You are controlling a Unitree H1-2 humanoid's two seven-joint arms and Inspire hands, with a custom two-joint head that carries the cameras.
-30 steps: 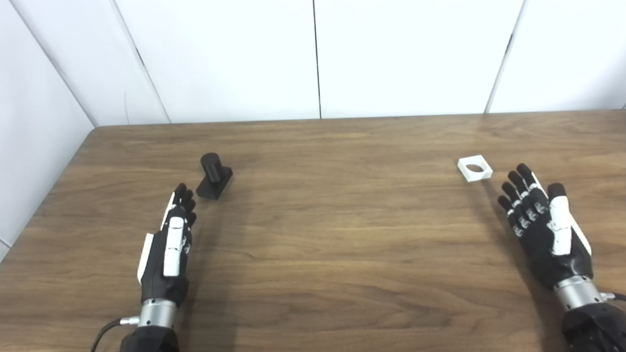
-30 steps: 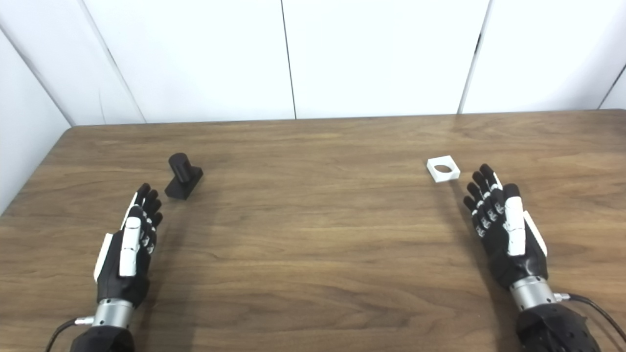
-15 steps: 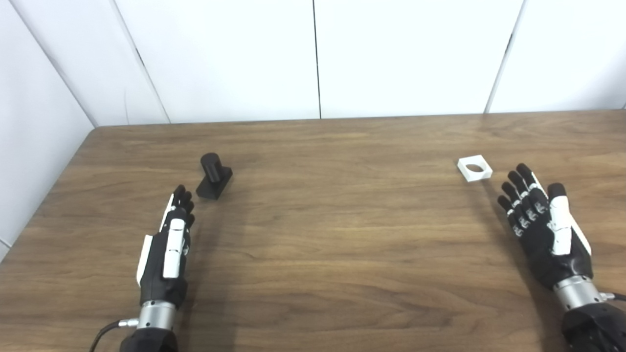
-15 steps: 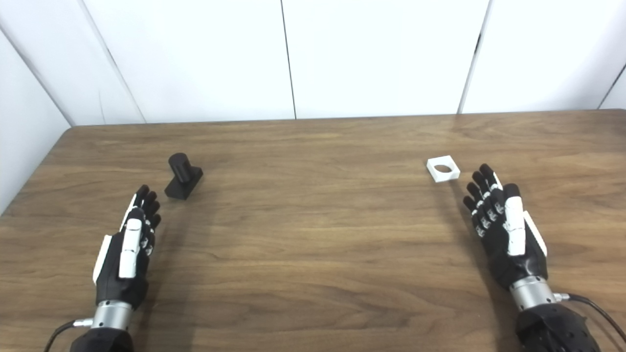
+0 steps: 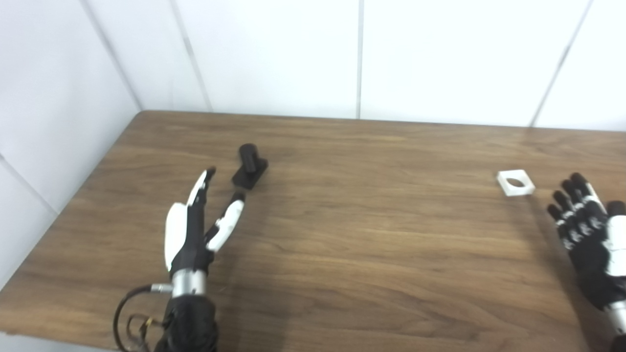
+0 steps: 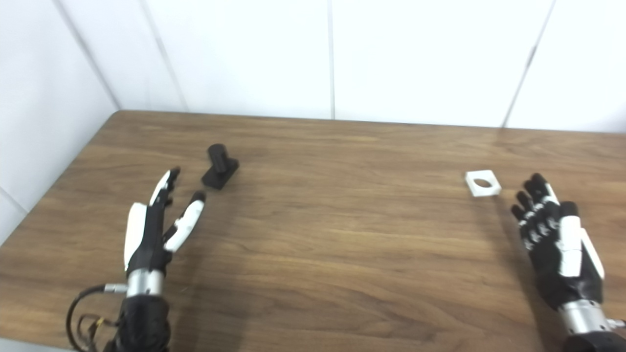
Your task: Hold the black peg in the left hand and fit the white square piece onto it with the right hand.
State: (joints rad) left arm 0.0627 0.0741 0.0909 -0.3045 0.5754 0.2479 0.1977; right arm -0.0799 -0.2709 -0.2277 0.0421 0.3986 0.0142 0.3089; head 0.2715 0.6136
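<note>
— Toward the lower left of the frame, what is the left hand (image 6: 156,227) doing?

— It has turned since half a second ago: its white back now faces the left edge of the picture, the thumb is spread away from the fingers, and it holds nothing. It is wide open and hangs just short of the black peg on its oblong black base (image 6: 220,168), not touching it.

— Has the peg itself moved?

— I would not say so. The whole picture has shifted, with more of the left wall in sight and the wooden table (image 6: 342,234) seen at a slight slant, so the camera has moved. The peg stands upright on the table in the left-centre of the frame, up and to the right of the left hand's fingertips.

— And further right?

— The flat white square piece with a round hole (image 6: 482,183) lies on the table in the right part of the frame, well apart from the peg. Nothing touches it.

— The right hand (image 6: 557,239)?

— Lower right, palm side toward the camera, fingers apart and straight, holding nothing. Its pose looks the same as before. Its fingertips are near the white piece, just below and to the right of it, but apart from it. In the left eye view it is partly cut by the right edge.
</note>
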